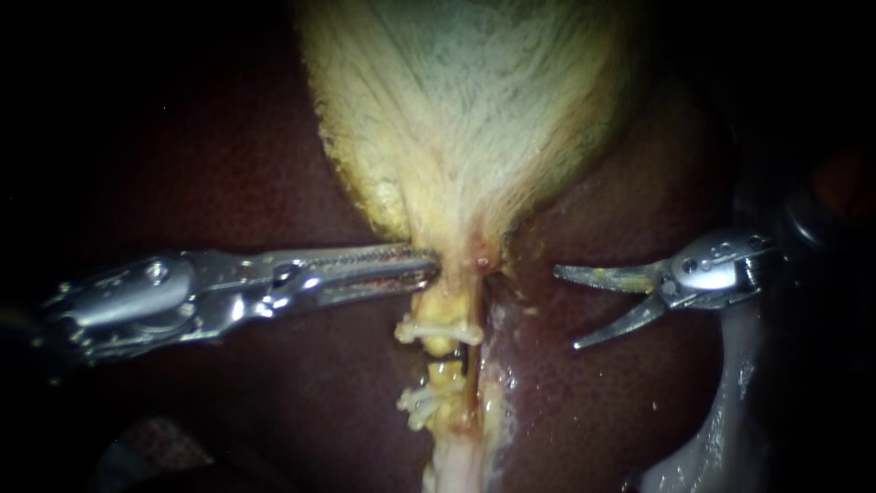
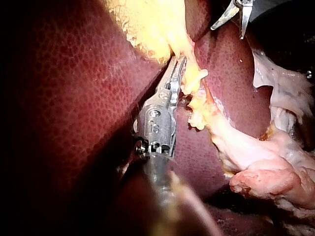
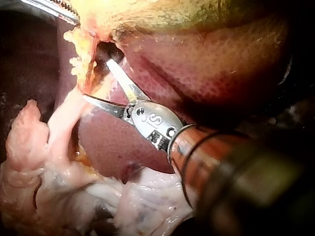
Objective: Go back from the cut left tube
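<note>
The cut left tube (image 1: 445, 372) is seen running straight down from the narrow end of the gallbladder (image 1: 474, 110), parted between two white clips (image 1: 436, 330). It lies to the left of the right instrument (image 1: 568, 309), whose blades are spread with nothing between them and are held clear of the tube. The left instrument (image 1: 429, 269) is clamped on tissue at the gallbladder's neck, so the retreat is judged to run crosswise to the tube, rightward over the liver (image 1: 639, 383).
</note>
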You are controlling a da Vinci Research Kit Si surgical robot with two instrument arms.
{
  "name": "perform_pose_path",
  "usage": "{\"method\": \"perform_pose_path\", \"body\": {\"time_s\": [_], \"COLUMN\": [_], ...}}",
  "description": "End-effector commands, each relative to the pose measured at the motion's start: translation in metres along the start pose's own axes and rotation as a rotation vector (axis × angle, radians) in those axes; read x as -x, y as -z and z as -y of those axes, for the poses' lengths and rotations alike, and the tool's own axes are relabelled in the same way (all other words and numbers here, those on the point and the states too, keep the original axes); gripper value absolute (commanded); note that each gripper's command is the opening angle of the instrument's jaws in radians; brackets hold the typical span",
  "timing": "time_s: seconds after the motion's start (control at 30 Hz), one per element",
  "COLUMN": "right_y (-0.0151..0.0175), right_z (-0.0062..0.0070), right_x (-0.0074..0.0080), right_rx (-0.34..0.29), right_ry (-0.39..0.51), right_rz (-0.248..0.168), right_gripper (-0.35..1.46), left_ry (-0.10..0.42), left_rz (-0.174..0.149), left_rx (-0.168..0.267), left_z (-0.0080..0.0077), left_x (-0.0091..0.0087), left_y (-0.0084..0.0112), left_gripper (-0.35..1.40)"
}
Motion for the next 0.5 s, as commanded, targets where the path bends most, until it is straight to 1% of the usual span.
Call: {"method": "perform_pose_path", "body": {"time_s": [0.03, 0.1, 0.5], "right_y": [0.0, -0.0002, -0.0002], "right_z": [0.0, -0.0001, -0.0001], "right_x": [0.0, 0.0, 0.0001], "right_rx": [0.0, 0.001, 0.001], "right_ry": [0.005, 0.017, 0.023], "right_rz": [0.0, 0.001, 0.001], "right_gripper": [1.4, 1.41, 1.43], "left_ry": [0.0, -0.001, -0.001], "left_rz": [-0.001, -0.001, -0.001], "left_rx": [0.0, 0.001, -0.002], "left_z": [0.0, 0.0, 0.0], "left_x": [-0.0001, -0.0001, -0.0002], "left_y": [-0.0001, -0.0001, -0.0002], "left_gripper": [0.04, 0.04, 0.04]}}
